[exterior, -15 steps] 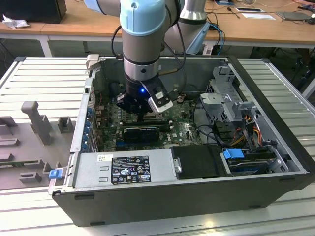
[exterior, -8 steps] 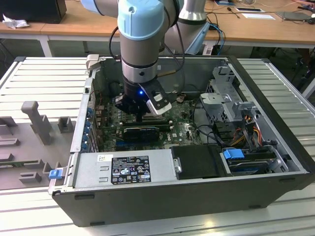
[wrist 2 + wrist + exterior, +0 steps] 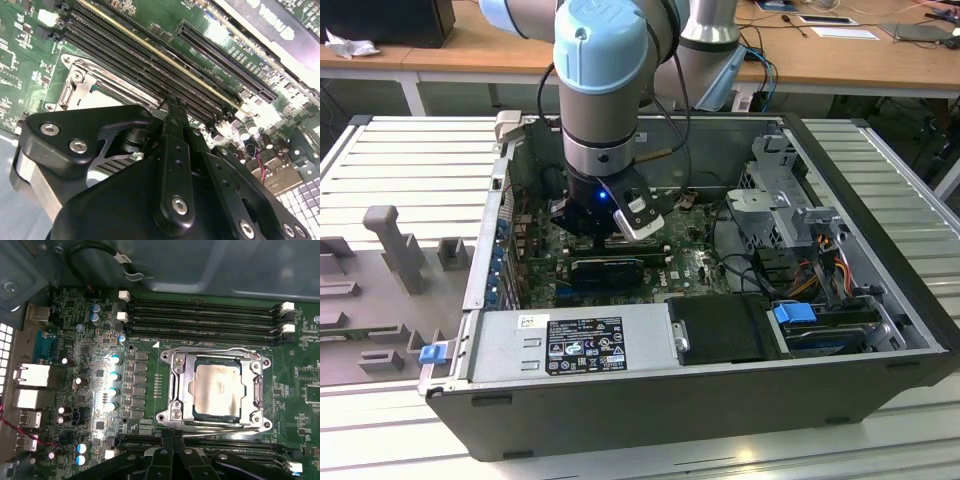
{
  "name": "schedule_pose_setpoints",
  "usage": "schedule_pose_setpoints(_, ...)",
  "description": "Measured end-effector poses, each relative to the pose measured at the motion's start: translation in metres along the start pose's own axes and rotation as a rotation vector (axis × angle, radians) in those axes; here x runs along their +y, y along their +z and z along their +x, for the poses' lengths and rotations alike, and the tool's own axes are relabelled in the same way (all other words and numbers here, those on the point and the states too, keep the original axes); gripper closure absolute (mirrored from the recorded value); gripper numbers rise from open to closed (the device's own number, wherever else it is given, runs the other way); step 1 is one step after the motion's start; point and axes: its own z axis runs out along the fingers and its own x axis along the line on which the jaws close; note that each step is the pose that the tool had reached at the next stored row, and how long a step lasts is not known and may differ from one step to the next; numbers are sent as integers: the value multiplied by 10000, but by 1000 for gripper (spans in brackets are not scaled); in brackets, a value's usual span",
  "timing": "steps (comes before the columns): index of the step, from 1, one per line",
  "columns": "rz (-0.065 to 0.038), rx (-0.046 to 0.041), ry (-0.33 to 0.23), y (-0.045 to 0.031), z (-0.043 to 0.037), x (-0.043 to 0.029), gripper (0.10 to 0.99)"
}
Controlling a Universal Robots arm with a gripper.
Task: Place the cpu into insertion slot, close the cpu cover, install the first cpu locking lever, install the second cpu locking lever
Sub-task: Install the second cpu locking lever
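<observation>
cpu (image 3: 218, 389) sat in the insertion slot (image 3: 196, 413), grey face up, with the cpu cover (image 3: 176, 385) folded down around it as a silver frame, right of centre in the first wrist view. starting from my gripper (image 3: 172, 436): its black fingers (image 3: 165, 460) came together at the bottom centre of that frame, pinched closed with no gap i could see, and i could not make out anything held between them. the tips stood just at the socket's lower edge, where a thin wire lever (image 3: 215, 426) ran lengthwise across the frame, so the socket lay directly ahead of the tips, toward the top of the frame. in the second wrist view the gripper body covered most of the socket, leaving one corner of the cover at left. whether the tips touched the lever, and whether either lever was latched, i could not tell. in the exterior view the gripper (image 3: 610, 228) hung low inside the computer case (image 3: 880, 395), socket hidden beneath it.
</observation>
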Motion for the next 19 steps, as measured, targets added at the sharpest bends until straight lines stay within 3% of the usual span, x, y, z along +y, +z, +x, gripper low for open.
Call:
schedule_pose_setpoints(2,-109,-8,-2,12,15,-11,980)
schedule_pose_setpoints(4,-324,-26,-6,29,42,-22,980)
schedule_pose_setpoints(9,-485,-34,-4,72,46,-29,980)
schedule_pose_setpoints(10,-555,-42,-5,77,46,-30,980)
schedule_pose_setpoints(19,-814,-59,-5,107,85,-33,980)
